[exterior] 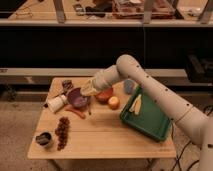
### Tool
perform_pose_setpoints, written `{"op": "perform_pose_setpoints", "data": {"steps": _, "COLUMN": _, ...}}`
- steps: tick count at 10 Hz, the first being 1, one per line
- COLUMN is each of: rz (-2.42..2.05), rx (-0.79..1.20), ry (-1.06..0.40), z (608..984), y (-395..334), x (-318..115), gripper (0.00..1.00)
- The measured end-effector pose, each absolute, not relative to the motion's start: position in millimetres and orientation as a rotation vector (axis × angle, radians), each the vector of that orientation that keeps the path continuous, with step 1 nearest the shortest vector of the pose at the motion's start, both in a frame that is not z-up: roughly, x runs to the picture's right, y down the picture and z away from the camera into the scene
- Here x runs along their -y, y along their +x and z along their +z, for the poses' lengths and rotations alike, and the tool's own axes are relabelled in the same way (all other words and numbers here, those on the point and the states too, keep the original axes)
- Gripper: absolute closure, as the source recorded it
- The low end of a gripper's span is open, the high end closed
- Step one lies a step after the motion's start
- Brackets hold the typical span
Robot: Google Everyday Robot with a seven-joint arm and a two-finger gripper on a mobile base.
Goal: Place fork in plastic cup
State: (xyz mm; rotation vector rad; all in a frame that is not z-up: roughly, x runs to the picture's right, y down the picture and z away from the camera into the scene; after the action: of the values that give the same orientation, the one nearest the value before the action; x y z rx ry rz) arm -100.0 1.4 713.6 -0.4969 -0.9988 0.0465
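My gripper (88, 91) is over the right rim of the purple bowl (76, 97), at the left middle of the wooden table (105, 142). A thin dark fork (90, 107) hangs down from it, its lower end close to the table beside the bowl. The gripper looks shut on the fork's upper end. A pale blue plastic cup (129, 86) stands upright at the back of the table, to the right of the gripper and partly behind my arm.
A white cup (56, 103) lies on its side left of the bowl. An orange-red stick (75, 112), a red-orange bowl (104, 95), an orange (114, 102), grapes (62, 132) and a small dark cup (44, 139) are nearby. A green tray (150, 120) holds a yellow item.
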Motion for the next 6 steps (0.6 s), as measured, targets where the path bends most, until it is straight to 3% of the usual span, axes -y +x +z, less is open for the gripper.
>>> {"op": "perform_pose_setpoints", "data": {"steps": 4, "rz": 0.049, "rx": 0.998, "ry": -0.495, "z": 715.0, "y": -100.2, "x": -1.4, "gripper": 1.0}}
{"op": "perform_pose_setpoints", "data": {"steps": 6, "rz": 0.096, "rx": 0.982, "ry": -0.413, "z": 724.1, "y": -85.8, "x": 9.9, "gripper": 1.0}}
